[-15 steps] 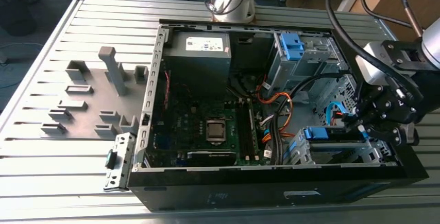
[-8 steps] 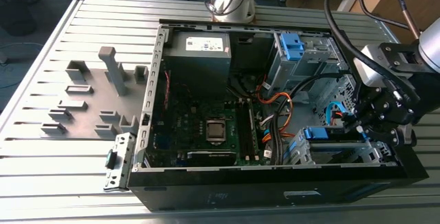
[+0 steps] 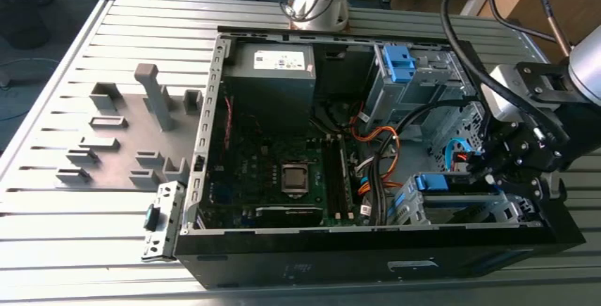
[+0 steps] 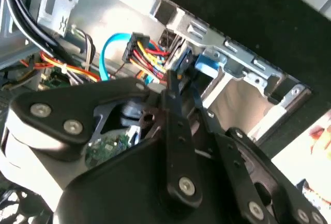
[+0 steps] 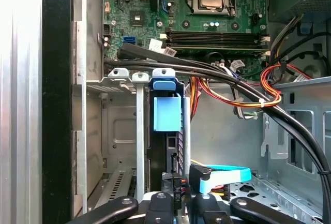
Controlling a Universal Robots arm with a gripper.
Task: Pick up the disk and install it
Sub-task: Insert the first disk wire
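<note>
The black linkage of the pincer (image 4: 178,87) fills the foreground of the second wrist view, its slim fingers (image 4: 173,100) reaching toward a blue tab and a bundle of coloured wires (image 4: 150,56). In the first wrist view the disk (image 5: 166,131) stands on edge inside the drive cage (image 5: 121,110) of the open computer case (image 3: 211,109), its blue rail handle (image 5: 166,111) facing the camera and its dark body running down toward the pincer's knuckles. In the exterior view the pincer (image 3: 488,169) hangs over the case's corner at that view's right, just above the cage where a blue handle (image 3: 430,181) shows. The fingers look drawn close together beside the disk's rear end, but I cannot tell whether they pinch it or merely sit near it.

The disk appears to be already in its bay, or nearly so. The risks from here are mostly of crowding. The orange, red and yellow power wires (image 5: 269,87) and the flat blue data cable (image 5: 222,176) lie just beside the fingers; any sideways move could snag them or drag a plug. If the disk is not fully home, an off-axis push could jam its rails in the cage. The thick black cables (image 3: 469,32) that hang over the case could also catch on its edge.
</note>
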